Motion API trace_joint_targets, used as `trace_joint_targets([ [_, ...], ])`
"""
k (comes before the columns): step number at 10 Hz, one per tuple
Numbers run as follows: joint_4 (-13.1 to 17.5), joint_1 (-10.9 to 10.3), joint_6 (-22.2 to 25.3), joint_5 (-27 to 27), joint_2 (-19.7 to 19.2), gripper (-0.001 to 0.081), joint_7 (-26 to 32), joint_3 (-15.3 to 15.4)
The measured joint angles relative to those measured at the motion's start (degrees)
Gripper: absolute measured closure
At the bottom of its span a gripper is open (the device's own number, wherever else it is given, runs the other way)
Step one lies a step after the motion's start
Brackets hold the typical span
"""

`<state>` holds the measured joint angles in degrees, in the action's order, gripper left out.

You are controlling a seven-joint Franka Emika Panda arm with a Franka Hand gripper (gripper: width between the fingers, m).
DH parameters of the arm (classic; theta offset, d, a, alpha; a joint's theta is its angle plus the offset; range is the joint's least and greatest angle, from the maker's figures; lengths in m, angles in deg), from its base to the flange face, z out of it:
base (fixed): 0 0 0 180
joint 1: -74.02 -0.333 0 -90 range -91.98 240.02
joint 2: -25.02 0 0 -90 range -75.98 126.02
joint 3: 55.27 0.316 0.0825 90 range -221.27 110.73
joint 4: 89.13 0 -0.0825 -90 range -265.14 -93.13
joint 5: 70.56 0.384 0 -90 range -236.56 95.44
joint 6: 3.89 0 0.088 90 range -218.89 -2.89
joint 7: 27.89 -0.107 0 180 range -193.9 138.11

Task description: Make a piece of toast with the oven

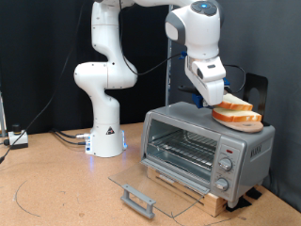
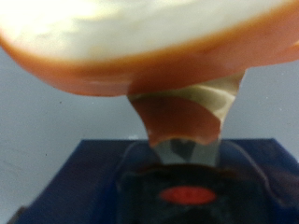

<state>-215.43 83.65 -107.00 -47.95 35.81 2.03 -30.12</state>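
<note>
In the exterior view, the oven (image 1: 209,151) stands on a wooden board on the table (image 1: 56,188), towards the view's right. Its glass door (image 1: 155,193) is folded fully down, the grey bar handle (image 1: 138,201) at its front edge, and the wire rack (image 1: 183,153) inside is bare. On the oven's roof sits a pale brown plate (image 1: 235,120) with two bread slices; the piece of toast (image 1: 238,103) lies tilted at the top of the stack. The arm bends down from the view's top, and its end effector (image 1: 213,94) hovers right at the stack, touching or nearly touching the upper slice. Whether its fingers are spread or pressed together cannot be told here.

The wrist view is blurred: pale bread (image 2: 121,28) with a brown-orange edge fills the upper part, very close to the lens. The fingers cannot be made out.
</note>
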Motion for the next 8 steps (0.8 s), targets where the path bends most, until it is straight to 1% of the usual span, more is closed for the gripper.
trace_joint_targets([
  [2,0.8,0.0,0.1,0.2,-0.5,0.0411,0.1,-0.4],
  [4,1.2,0.1,-1.0,0.9,-0.4,0.0411,0.6,-0.8],
  [5,1.2,0.1,-2.9,1.4,-0.3,0.0411,1.1,-1.0],
  [7,0.5,0.1,-8.2,2.9,0.2,0.0411,2.2,-1.2],
  [8,0.3,0.1,-9.7,3.7,0.4,0.0411,2.6,-1.4],
])
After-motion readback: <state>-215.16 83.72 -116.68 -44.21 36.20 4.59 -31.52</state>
